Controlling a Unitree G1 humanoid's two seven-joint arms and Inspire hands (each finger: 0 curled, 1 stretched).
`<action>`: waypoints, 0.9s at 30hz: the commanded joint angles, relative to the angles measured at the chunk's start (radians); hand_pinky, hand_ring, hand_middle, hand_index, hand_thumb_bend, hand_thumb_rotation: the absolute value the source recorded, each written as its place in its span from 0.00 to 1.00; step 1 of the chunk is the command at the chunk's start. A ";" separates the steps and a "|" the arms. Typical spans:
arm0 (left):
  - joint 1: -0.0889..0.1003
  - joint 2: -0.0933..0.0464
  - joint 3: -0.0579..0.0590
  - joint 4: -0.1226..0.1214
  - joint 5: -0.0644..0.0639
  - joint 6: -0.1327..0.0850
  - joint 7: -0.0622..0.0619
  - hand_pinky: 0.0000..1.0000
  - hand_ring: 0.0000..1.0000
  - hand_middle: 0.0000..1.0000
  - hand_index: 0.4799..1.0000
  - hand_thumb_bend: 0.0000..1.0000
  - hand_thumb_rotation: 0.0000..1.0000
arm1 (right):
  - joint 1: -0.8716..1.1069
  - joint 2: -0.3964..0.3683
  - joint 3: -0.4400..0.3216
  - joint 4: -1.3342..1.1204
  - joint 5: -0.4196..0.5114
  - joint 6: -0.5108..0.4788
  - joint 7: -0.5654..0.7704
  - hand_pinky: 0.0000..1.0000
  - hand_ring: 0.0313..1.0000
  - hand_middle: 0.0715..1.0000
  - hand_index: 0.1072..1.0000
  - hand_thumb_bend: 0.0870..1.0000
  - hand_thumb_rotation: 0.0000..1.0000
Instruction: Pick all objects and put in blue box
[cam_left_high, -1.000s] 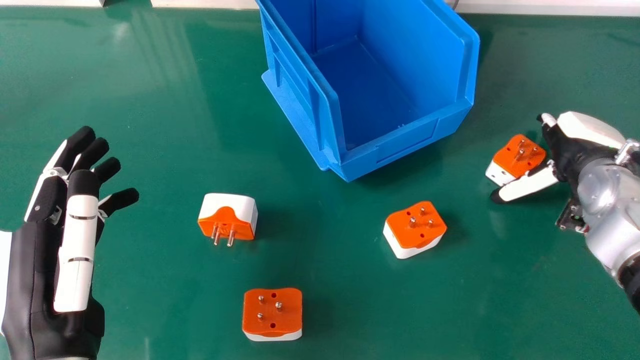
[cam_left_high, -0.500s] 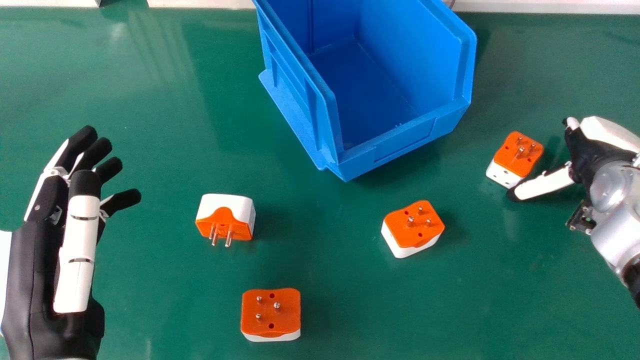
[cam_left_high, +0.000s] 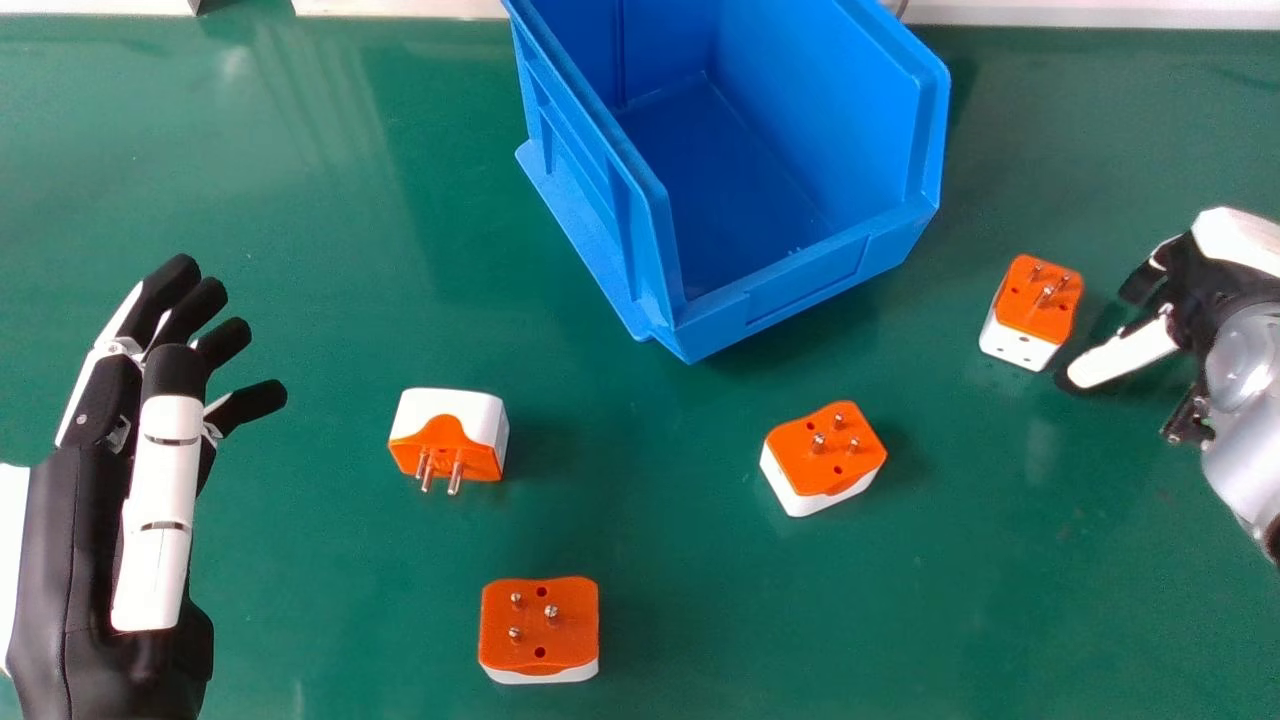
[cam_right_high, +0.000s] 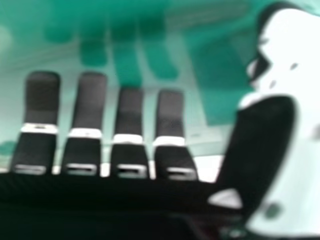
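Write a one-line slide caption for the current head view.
Four orange-and-white plug adapters rest on a green table outside a blue bin, between the robot's left hand and right hand.

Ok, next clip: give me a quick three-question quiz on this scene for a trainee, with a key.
1. How many orange-and-white plug adapters sit on the green table?
2. True or false: the left robot hand is open and empty.
3. In the head view, the adapter nearest the right robot hand is: (a) inside the blue box, (b) right of it, (c) left of it.
Key: 1 four; 2 true; 3 b
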 joint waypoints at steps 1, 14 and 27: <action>0.007 0.000 0.003 -0.012 -0.006 -0.017 0.000 0.75 0.86 0.89 0.75 0.55 0.81 | 0.031 -0.004 -0.001 -0.022 0.016 -0.022 0.031 0.36 0.50 0.57 0.49 0.49 0.18; -0.004 -0.003 0.003 -0.013 -0.001 -0.008 0.017 0.77 0.87 0.89 0.78 0.55 0.83 | 0.037 0.002 -0.003 -0.038 0.006 -0.043 0.018 0.33 0.45 0.53 0.44 0.46 0.16; -0.003 0.002 0.009 -0.023 0.008 0.000 0.023 0.72 0.85 0.87 0.72 0.55 0.81 | 0.035 0.005 -0.009 -0.040 0.006 -0.029 0.027 0.34 0.46 0.54 0.44 0.46 0.15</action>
